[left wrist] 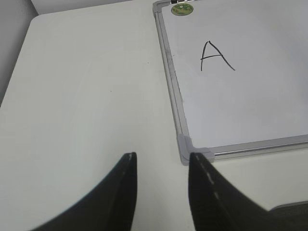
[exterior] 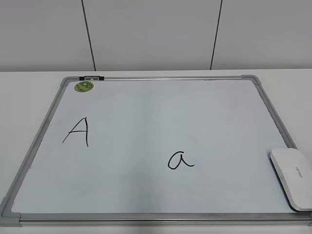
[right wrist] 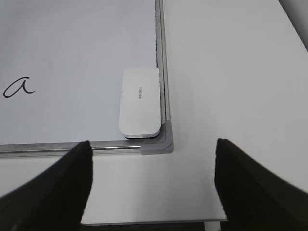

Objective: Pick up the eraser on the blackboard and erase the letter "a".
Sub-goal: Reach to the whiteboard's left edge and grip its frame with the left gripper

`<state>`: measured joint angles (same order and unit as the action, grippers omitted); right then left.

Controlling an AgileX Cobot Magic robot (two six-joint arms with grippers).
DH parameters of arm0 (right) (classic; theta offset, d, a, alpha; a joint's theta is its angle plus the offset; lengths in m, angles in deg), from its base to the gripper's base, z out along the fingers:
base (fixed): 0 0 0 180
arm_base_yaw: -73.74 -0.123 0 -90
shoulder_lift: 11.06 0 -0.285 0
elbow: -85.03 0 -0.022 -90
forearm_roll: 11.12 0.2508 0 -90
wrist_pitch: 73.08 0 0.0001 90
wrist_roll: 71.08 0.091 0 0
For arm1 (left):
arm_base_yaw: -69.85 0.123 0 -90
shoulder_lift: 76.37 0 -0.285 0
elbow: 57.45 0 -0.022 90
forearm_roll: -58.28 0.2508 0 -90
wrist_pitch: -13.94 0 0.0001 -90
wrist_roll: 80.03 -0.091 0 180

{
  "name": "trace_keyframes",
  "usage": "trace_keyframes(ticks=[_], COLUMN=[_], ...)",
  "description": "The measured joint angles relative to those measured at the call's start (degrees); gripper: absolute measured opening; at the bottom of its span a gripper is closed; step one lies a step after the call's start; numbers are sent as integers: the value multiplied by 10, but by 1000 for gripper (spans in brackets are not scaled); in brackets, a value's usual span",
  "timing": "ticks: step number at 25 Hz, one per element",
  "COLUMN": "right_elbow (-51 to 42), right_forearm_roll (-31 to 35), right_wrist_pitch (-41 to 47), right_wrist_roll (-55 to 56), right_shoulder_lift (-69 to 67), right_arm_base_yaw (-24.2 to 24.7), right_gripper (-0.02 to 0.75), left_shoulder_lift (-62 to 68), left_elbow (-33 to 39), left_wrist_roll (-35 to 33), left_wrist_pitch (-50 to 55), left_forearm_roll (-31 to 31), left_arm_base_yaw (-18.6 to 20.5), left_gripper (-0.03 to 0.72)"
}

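White rounded plastic eraser (right wrist: 140, 102) lies flat in the lower-right corner of the silver-framed pale blackboard (exterior: 146, 105), touching or just beside the right frame rail. Black cursive letter "a" (exterior: 180, 160) sits lower centre in the exterior view; black uppercase "A" (exterior: 78, 131) at left.

Right hand (right wrist: 153, 185) hovers over the white bench (right wrist: 231, 72), fingers wide apart, empty. Left hand (left wrist: 161, 192) fingers apart, empty.

Risk: the frame rail may block one finger, causing a skewed grip or a shoved board.
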<state>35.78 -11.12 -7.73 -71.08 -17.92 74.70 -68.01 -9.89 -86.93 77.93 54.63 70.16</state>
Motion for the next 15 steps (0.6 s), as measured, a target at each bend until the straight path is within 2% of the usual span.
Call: trace_keyframes(ticks=[15], right_elbow=[0], right_forearm_roll=[0], right_wrist_pitch=[0], right_wrist_roll=[0], right_shoulder_lift=[0], right_arm_base_yaw=[0], right_gripper=[587], left_shoulder_lift=[0], left_elbow=[0], left_wrist_roll=[0], left_wrist_pitch=[0], left_forearm_roll=[0], left_arm_base_yaw=[0], left_gripper=[262])
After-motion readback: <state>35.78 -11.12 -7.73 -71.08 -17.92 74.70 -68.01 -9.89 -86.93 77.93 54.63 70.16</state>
